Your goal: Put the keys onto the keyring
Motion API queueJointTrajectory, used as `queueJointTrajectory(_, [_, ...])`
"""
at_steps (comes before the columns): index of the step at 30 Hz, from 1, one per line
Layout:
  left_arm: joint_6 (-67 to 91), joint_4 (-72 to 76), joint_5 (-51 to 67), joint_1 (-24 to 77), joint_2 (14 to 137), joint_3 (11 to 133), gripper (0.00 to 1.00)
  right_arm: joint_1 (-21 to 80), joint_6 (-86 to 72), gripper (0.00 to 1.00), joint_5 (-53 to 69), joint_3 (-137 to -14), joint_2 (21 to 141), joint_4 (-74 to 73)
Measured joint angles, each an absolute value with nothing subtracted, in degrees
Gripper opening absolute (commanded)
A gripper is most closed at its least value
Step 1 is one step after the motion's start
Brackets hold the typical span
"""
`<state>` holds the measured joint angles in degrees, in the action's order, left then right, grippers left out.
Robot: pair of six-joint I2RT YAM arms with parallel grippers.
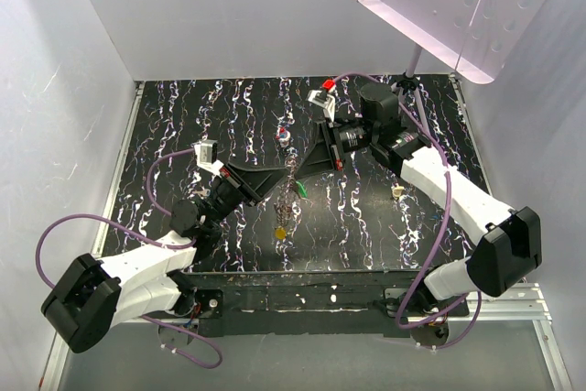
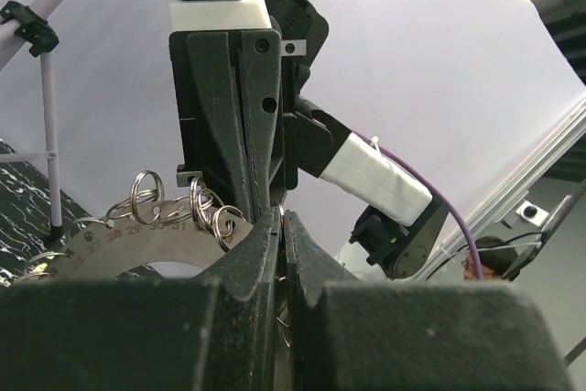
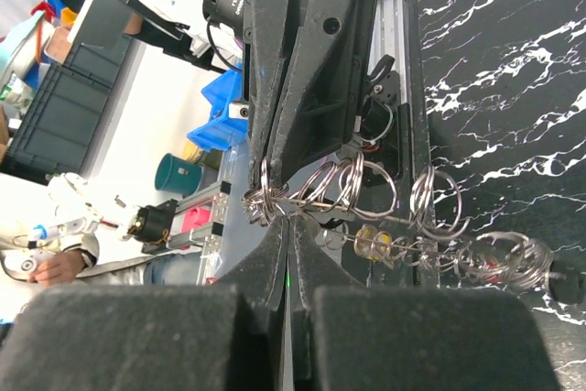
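Two grippers meet over the table [image 1: 183, 116] centre. Left gripper [image 2: 282, 222] is clamped on the keyring [image 2: 137, 249] rim; right gripper [image 3: 286, 222] is pinched on a split ring [image 3: 263, 200] there. Green key [image 1: 300, 190] sits at 6 o'clock, yellow key [image 1: 280, 233] farther out.

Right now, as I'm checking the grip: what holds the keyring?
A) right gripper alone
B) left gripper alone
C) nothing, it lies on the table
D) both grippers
D: the left gripper and the right gripper are each shut on the rim of the keyring, tips facing.
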<state>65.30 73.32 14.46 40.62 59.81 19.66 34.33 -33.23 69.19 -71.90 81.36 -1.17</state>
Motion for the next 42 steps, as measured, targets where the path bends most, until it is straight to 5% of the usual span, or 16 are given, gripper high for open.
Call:
queueJointTrajectory(5, [63.37,73.34,17.17,40.62,59.81,20.47,0.0,34.46,-34.5,0.28,68.82,-71.31,80.97,-1.02])
queueJointTrajectory(18, [55.07,71.44,25.15,40.62,53.71,21.96,0.0,32.16,-35.9,0.32,70.89,-70.98,79.05,2.63])
queueJointTrajectory(22, [50.19,65.84,28.77,40.62,50.09,24.05,0.0,31.18,-35.86,0.41,71.99,-70.26,78.13,3.22])
queueJointTrajectory(29, [40.88,47.68,31.88,40.56,44.12,27.64,0.0,28.71,-29.43,0.61,73.97,-70.3,75.9,-0.91])
queueJointTrajectory(33, [38.13,31.35,30.41,38.63,42.59,31.27,0.0,26.89,-17.02,0.64,71.88,-70.41,73.58,-13.3])
queueJointTrajectory(42, [38.06,1.21,35.38,16.36,58.26,47.07,0.0,25.89,5.28,0.67,57.82,-66.94,66.0,-33.78])
